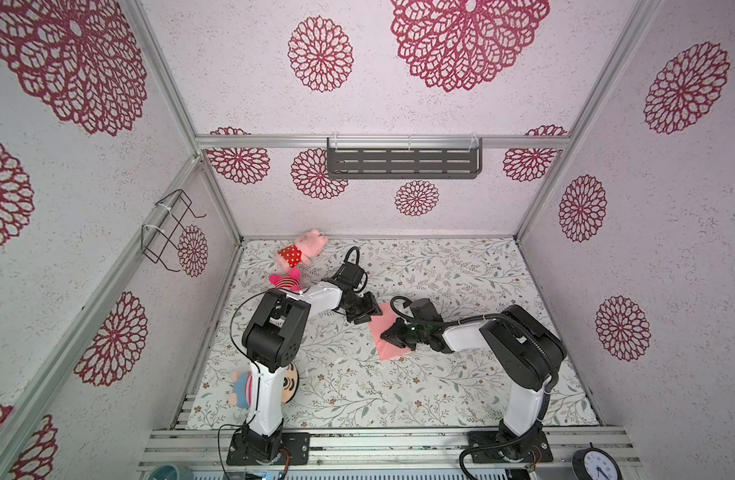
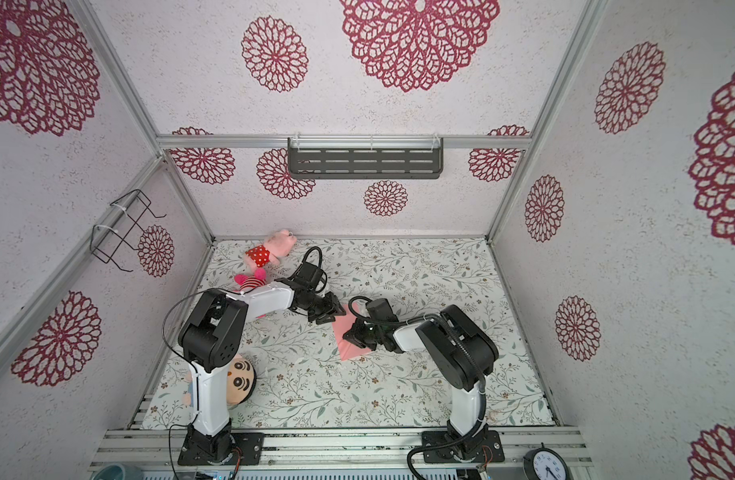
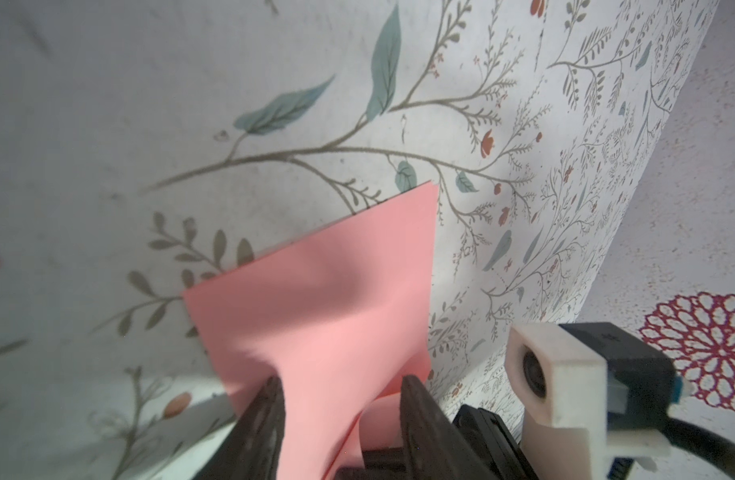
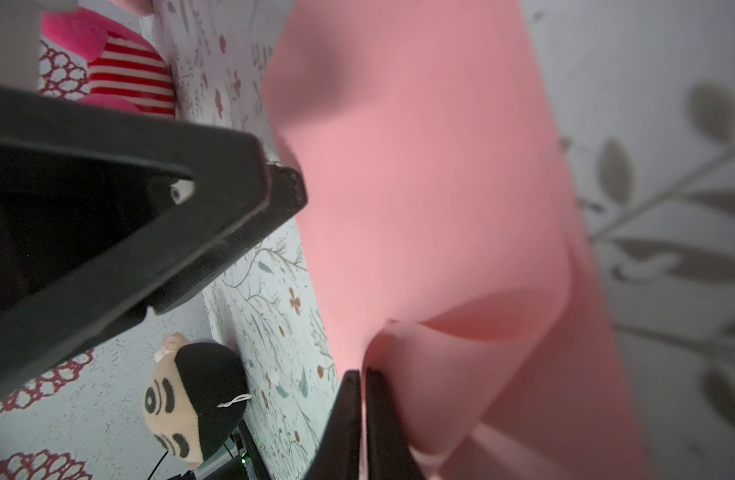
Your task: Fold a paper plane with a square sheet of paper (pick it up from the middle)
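The square sheet of paper (image 1: 382,320) (image 2: 342,322) is light pink and lies mid-table, partly lifted and curled between both grippers. My left gripper (image 1: 367,318) (image 2: 330,316) is at its far-left edge. In the left wrist view the left gripper (image 3: 342,380) has its jaws apart, and the paper (image 3: 328,282) runs in a loose curl between them. My right gripper (image 1: 388,334) (image 2: 349,336) sits over the sheet's near side. In the right wrist view the right gripper (image 4: 362,372) is pinched to a thin slit on a raised fold of the paper (image 4: 419,166). No paper plane shape shows.
A pink plush in a dotted red dress (image 1: 301,249) and a striped pink plush (image 1: 286,280) lie at the back left. A boy-head doll (image 1: 291,384) sits by the left arm's base. A clock (image 1: 596,463) stands at the front right, and a dark shelf (image 1: 403,160) hangs on the back wall.
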`<state>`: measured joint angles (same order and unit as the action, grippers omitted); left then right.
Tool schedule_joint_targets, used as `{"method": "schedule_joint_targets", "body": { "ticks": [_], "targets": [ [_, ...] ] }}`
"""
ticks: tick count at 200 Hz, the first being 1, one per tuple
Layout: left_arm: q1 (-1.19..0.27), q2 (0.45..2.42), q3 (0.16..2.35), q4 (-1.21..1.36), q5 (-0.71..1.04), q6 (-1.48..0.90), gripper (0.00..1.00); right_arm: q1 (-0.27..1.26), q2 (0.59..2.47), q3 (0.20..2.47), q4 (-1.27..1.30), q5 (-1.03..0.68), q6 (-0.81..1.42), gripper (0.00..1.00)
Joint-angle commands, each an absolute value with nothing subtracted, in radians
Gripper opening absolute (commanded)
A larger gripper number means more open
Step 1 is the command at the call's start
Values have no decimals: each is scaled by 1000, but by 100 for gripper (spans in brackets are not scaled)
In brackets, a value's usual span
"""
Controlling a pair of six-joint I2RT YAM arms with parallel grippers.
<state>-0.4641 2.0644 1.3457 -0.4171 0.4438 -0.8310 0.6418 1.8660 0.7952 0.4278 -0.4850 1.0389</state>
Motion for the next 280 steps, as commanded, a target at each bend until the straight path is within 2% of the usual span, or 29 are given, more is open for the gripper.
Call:
{"method": "schedule_joint_targets", "body": {
  "ticks": [1, 48, 88, 107, 136, 161, 179, 195, 225, 280],
  "targets": [
    [-436, 2013, 1338, -479, 407, -840, 51, 643, 1871, 782, 355, -449, 1027, 17],
    [-385, 1887, 1272, -470, 379, -860, 54, 645, 1881, 787, 346, -449, 1034, 36],
    [-381, 1814, 1189, -418, 399, -875, 54, 646, 1884, 785, 332, -443, 1030, 40],
    [-396, 1787, 1148, -379, 429, -887, 50, 647, 1881, 785, 313, -434, 1023, 40],
    [-442, 1770, 1123, -379, 448, -872, 39, 647, 1881, 788, 280, -424, 1017, 28],
    [-486, 1780, 1112, -378, 475, -851, 24, 647, 1887, 790, 266, -422, 1014, 11],
    [-514, 1814, 1128, -406, 476, -821, 14, 648, 1889, 785, 272, -418, 1020, 7],
    [-527, 1842, 1151, -431, 458, -800, 7, 647, 1889, 784, 271, -417, 1022, 5],
    [-541, 1894, 1196, -455, 452, -780, 0, 648, 1888, 785, 266, -414, 1022, 4],
    [-551, 1954, 1227, -503, 439, -749, 0, 647, 1887, 784, 271, -417, 1022, 4]
  ]
}}
